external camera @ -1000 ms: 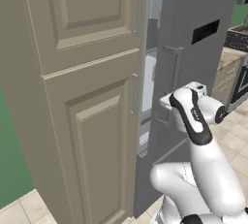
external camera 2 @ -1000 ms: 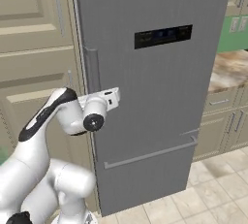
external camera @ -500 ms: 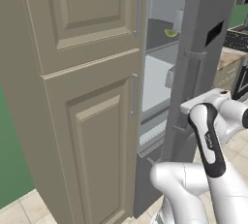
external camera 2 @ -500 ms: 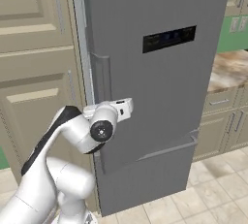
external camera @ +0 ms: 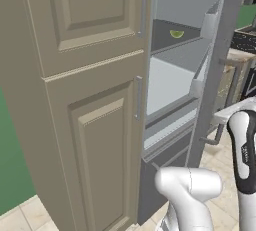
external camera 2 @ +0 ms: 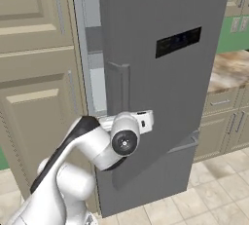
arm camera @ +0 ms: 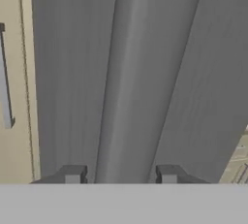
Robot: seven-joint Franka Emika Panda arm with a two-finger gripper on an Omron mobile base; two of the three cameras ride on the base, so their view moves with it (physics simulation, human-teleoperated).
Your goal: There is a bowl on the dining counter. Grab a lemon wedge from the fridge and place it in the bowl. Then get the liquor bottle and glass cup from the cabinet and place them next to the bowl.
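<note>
The grey fridge door (external camera 2: 165, 73) stands swung partly open. My gripper (arm camera: 120, 174) is shut on its long vertical bar handle (arm camera: 131, 82), with one dark fingertip on each side of the bar. From the right base view, the white hand (external camera 2: 141, 121) holds the lower part of the handle (external camera 2: 120, 87). Inside the fridge, a tiny yellow-green lemon wedge (external camera: 176, 34) lies on an upper grey shelf (external camera: 180, 42), with more shelves and a drawer front (external camera: 165, 130) below it. The bowl, the dining counter and the glass cup are out of view.
A tall beige panelled cupboard (external camera: 85, 100) stands tight against the fridge's left side. Right of the fridge is a stone counter top (external camera 2: 232, 67) with beige drawers (external camera 2: 221, 104) under it. Tiled floor (external camera 2: 194, 199) lies in front.
The fridge door has swung out wider with my gripper on its handle. The arm has drawn back toward the base, and the shelves and lemon wedge have come into sight.
</note>
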